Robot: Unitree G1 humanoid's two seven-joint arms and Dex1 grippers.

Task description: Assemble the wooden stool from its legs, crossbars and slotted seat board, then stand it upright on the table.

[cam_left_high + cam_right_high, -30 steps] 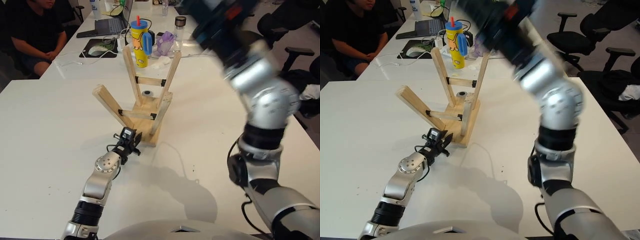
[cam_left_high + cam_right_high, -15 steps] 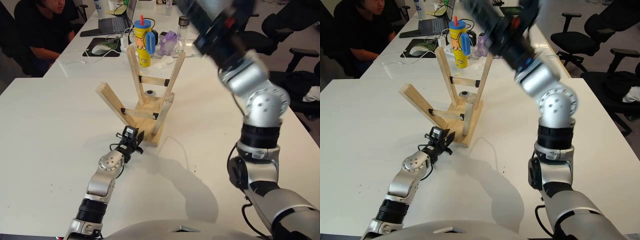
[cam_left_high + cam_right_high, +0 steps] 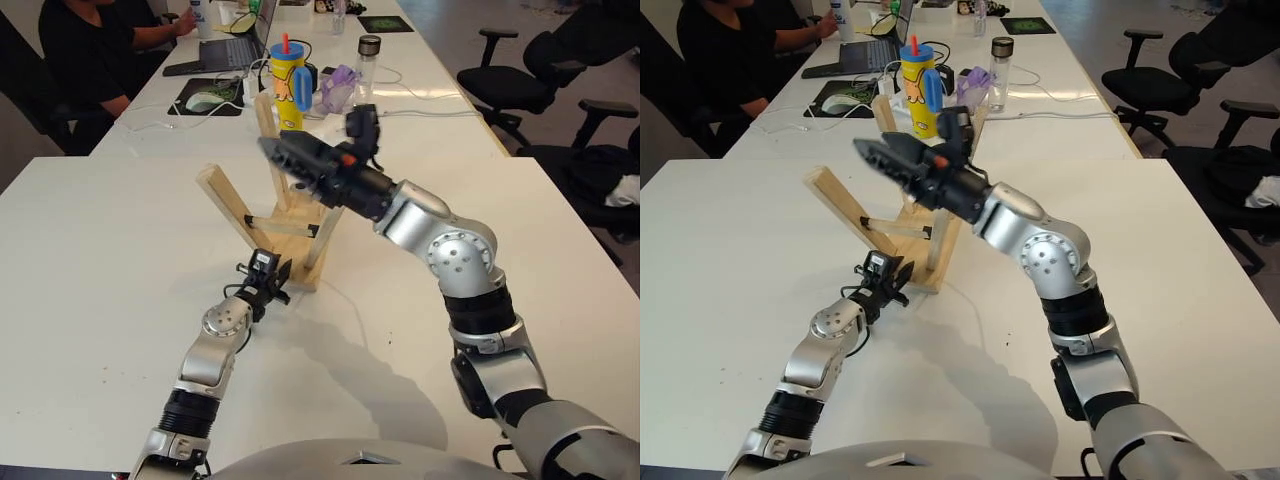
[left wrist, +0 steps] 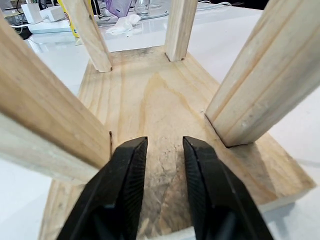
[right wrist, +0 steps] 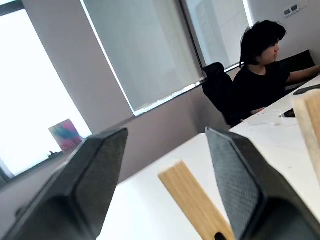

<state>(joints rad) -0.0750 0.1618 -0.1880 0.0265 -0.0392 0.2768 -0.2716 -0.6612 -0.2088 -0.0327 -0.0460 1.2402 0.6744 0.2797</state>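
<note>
Moved: your right gripper (image 3: 875, 155) has swung down from high above the table (image 3: 100, 260) to hover over the stool's (image 3: 300, 215) upturned legs.
Right fingers: spread wide, empty.
Left gripper (image 4: 162, 145): fingers parted, at the near edge of the seat board (image 4: 150, 95), which lies flat on the table.
Key relation: leaning leg (image 3: 225, 200) slants up and leftward just beyond your right fingertips; that arm is nearer its tip.

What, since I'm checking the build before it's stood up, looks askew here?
The stool sits upside down on its seat board, and all four legs lean outward about alike, so none looks askew or poorly seated. Nothing looks spilled or broken.
</note>
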